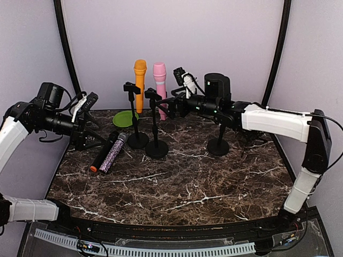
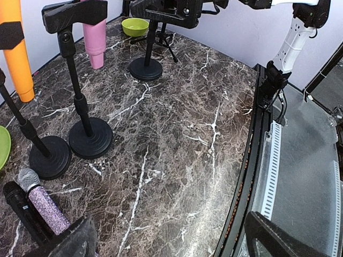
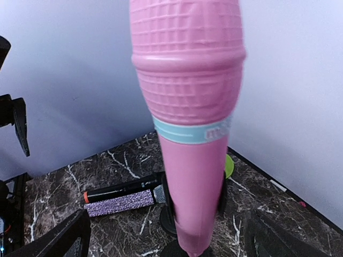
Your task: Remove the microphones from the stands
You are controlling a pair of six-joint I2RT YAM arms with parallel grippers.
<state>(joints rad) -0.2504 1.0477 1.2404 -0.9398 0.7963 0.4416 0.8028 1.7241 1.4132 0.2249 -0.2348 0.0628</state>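
Note:
A pink microphone (image 1: 159, 80) stands upright in the clip of the middle stand (image 1: 157, 149). In the right wrist view the pink microphone (image 3: 187, 107) fills the centre. My right gripper (image 3: 177, 243) is open, with its fingers wide on either side of the microphone's lower handle and not touching it. In the top view my right gripper (image 1: 163, 105) is level with the clip. An orange microphone (image 1: 140, 79) stands in the left stand (image 1: 138, 140). My left gripper (image 1: 92, 122) is open and empty at the table's left edge, and it also shows in the left wrist view (image 2: 171, 246).
A black microphone (image 1: 103, 152) and a purple glitter microphone (image 1: 114, 152) lie side by side at the left. A green plate (image 1: 124, 119) sits behind the stands. A third stand (image 1: 218, 145) is under my right arm. A green bowl (image 2: 135, 25) sits at the far side.

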